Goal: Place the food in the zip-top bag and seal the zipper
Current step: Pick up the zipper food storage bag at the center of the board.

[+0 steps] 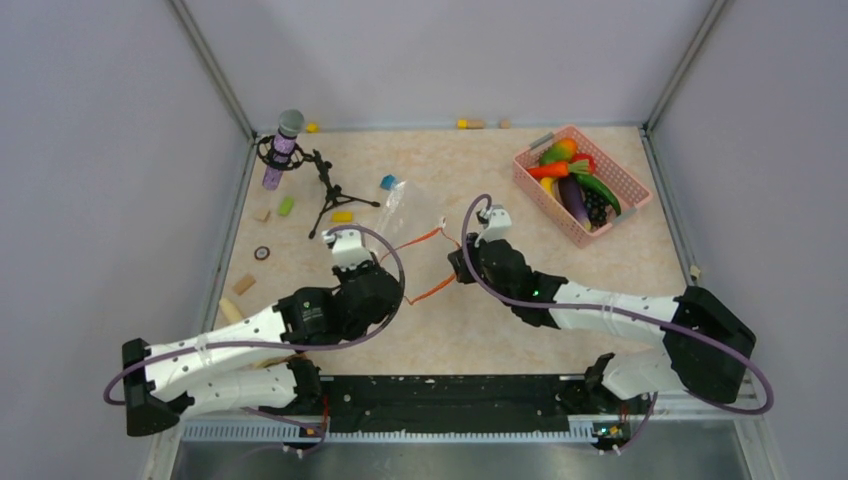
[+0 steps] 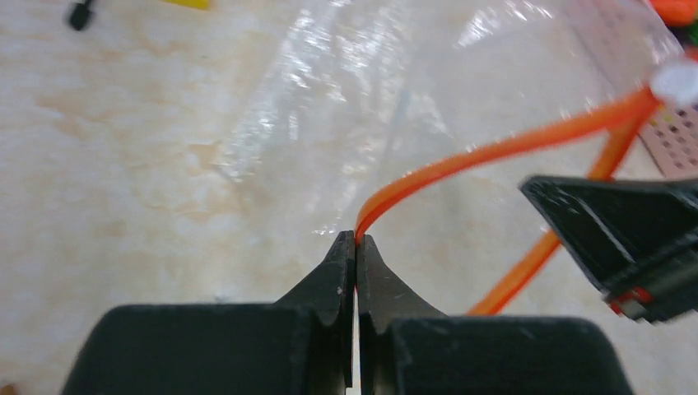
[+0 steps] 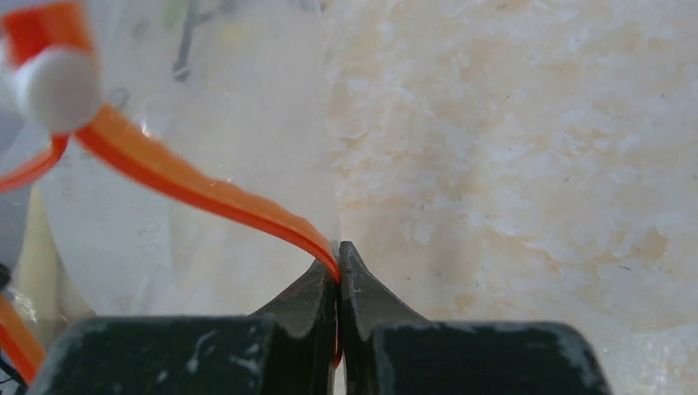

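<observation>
The clear zip-top bag (image 1: pixel 395 203) is held up between my two grippers, its mouth toward me. Its orange zipper (image 1: pixel 425 238) is parted into two strips. My left gripper (image 1: pixel 380 262) is shut on one strip (image 2: pixel 494 152), pinched at the fingertips (image 2: pixel 355 239). My right gripper (image 1: pixel 463 266) is shut on the other strip (image 3: pixel 189 185) at its fingertips (image 3: pixel 337 251). The white slider (image 3: pixel 53 86) sits at the strips' far end and shows in the left wrist view (image 2: pixel 679 78). The food (image 1: pixel 572 178), carrot, eggplant, grapes and green pieces, lies in the pink basket (image 1: pixel 632 186) at the back right.
A microphone (image 1: pixel 284 148) on a black tripod (image 1: pixel 330 192) stands at the back left. Small blocks lie near it: blue (image 1: pixel 387 182), green (image 1: pixel 286 206), yellow (image 1: pixel 342 216), wooden (image 1: pixel 244 284). More blocks (image 1: pixel 470 124) lie by the back wall.
</observation>
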You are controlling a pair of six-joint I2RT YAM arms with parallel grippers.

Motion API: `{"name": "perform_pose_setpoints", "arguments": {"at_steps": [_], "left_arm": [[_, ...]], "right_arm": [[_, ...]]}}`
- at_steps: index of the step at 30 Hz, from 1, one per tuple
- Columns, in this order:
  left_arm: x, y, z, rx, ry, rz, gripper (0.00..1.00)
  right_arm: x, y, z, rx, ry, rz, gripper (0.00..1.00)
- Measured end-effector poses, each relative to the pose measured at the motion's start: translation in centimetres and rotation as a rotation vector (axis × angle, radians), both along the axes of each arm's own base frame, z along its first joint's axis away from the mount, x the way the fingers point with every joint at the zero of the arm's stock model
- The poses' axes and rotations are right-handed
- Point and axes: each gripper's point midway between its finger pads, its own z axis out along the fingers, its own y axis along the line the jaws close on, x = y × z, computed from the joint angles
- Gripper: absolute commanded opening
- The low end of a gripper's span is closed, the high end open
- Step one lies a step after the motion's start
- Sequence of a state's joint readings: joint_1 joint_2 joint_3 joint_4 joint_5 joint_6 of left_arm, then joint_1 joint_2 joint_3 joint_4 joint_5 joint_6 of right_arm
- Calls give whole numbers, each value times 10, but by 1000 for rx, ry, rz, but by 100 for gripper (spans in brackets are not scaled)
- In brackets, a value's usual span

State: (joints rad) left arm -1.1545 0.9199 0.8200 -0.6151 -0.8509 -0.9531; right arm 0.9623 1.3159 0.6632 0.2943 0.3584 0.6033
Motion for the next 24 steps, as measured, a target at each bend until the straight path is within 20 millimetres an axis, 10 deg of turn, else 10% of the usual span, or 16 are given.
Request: {"name": "perform_pose_setpoints", "arguments": {"at_steps": [6, 11, 19, 24], "left_arm": [[3, 54, 3, 46, -24, 240, 0], [5, 60, 4, 43, -18, 290, 0], [9, 34, -12, 78, -13, 131, 0], [9, 23, -16, 79, -13, 62, 0]], "right_arm": [[-15, -16, -13, -70, 71, 13, 0], [-36, -16, 9, -40, 65, 126, 9], [-63, -11, 31, -49, -24, 348, 92], [-67, -15, 39, -87, -48, 380, 99]]}}
